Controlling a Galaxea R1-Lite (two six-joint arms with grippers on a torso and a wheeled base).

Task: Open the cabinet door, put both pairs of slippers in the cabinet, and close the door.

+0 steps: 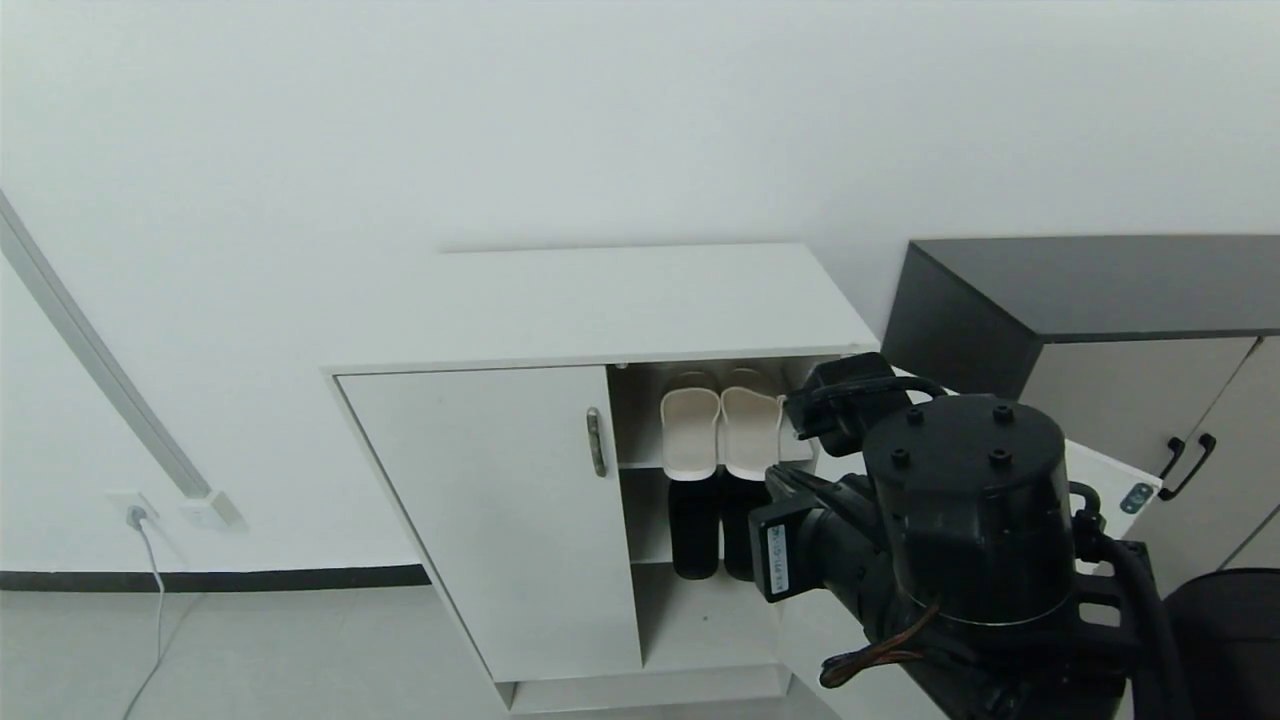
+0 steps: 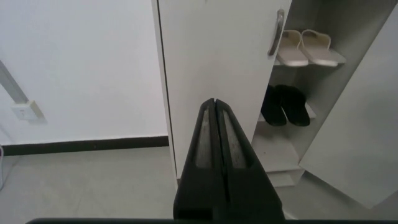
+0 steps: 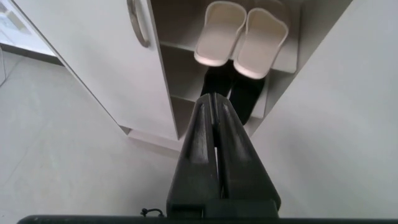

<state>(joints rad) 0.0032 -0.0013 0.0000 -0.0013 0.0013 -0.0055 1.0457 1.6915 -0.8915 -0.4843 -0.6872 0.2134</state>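
Far left, low on the wall: wall socket [image 1: 135, 512] with a cable hanging to the floor.

Left gripper [image 2: 214, 106]: fingers pressed together, nothing between them. It sits in front of the white cabinet [image 1: 620, 300], facing the closed left door [image 1: 480, 500].

Left door shut; its metal handle [image 1: 596, 442] is upright at the door's right edge.

Right compartment open. Beige slippers [image 1: 720, 430] lie side by side on the upper shelf [image 1: 640, 465], insoles showing at the front. Black slippers [image 1: 715, 525] sit directly below on the middle shelf [image 1: 650, 560], also paired and touching. Bottom space holds nothing visible.

Right gripper [image 3: 216, 98]: fingers closed flat on each other, holding nothing. It sits near the open compartment, lined up with the black slippers, apart from both pairs.

Right door [image 1: 1110, 480] is swung out towards the near side, just right of that gripper.

Far right: dark cabinet [image 1: 1080, 290] with pale doors and black handles, standing against the wall beside the white one
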